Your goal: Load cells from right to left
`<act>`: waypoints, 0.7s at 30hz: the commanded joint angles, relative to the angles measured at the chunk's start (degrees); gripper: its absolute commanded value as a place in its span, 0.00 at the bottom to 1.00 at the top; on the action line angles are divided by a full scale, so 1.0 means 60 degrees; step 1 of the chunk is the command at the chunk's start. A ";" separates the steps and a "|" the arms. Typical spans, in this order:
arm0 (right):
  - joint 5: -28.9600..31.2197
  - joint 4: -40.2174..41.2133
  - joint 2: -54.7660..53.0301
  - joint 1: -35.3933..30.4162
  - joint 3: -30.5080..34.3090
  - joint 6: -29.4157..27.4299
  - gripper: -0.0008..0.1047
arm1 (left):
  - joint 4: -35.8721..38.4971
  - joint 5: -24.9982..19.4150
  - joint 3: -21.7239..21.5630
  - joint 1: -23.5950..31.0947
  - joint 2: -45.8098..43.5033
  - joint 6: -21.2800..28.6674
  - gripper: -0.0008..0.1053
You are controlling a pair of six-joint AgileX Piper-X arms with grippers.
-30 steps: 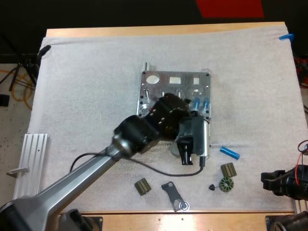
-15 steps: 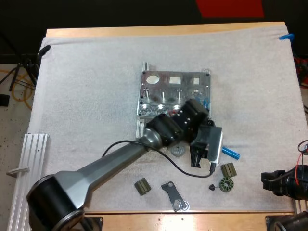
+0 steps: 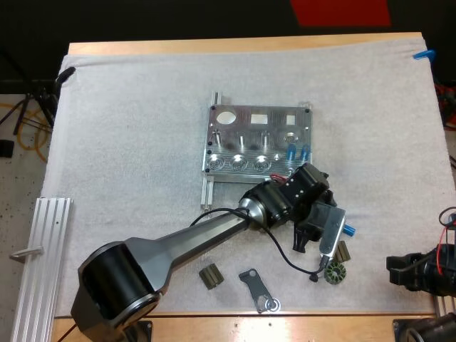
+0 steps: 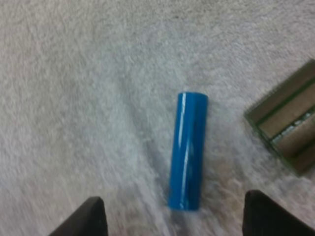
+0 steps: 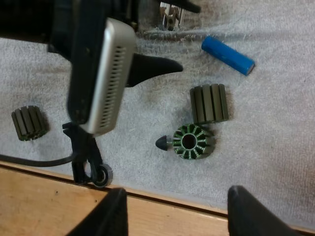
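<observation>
The metal fixture [image 3: 260, 139] sits mid-mat with two blue cylinders [image 3: 297, 151] standing at its right end. A loose blue cylinder [image 3: 348, 229] lies on the mat to the fixture's front right. My left gripper [image 3: 313, 239] hovers right at it. In the left wrist view that cylinder [image 4: 188, 150] lies between and just ahead of the open left gripper [image 4: 174, 216], untouched. My right gripper [image 3: 417, 271] is held above the mat's right front edge; its fingers [image 5: 106, 216] stand apart around nothing.
Dark parts lie along the front of the mat: a ribbed block [image 5: 209, 103], a green toothed ring [image 5: 192, 142] with a small cone [image 5: 161, 143], another ribbed piece [image 3: 209, 276] and a flat bracket [image 3: 258, 288]. An aluminium rail [image 3: 43, 242] lies at the left edge.
My left arm swung from over the fixture's front edge to the right and toward the front, ending at the loose blue cylinder. The right arm stayed put.
</observation>
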 commanded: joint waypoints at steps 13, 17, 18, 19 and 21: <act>-0.0015 0.0014 -0.0065 -0.0038 0.0013 -0.0145 0.44 | -0.0605 -0.0007 -0.0091 -0.0013 0.0753 0.0706 0.55; -0.0015 0.0014 -0.0065 -0.0038 0.0013 -0.0144 0.44 | -0.0743 0.0016 -0.0091 -0.0013 0.0785 0.0708 0.55; -0.0015 0.0014 -0.0065 -0.0038 0.0013 -0.0144 0.44 | -0.0743 0.0016 -0.0091 -0.0013 0.0785 0.0708 0.55; -0.0015 0.0014 -0.0065 -0.0038 0.0013 -0.0144 0.44 | -0.0743 0.0016 -0.0091 -0.0013 0.0785 0.0708 0.55; -0.0053 0.0014 -0.0065 -0.0038 0.0013 -0.0144 0.44 | -0.0743 0.0016 -0.0091 -0.0013 0.0811 0.0708 0.55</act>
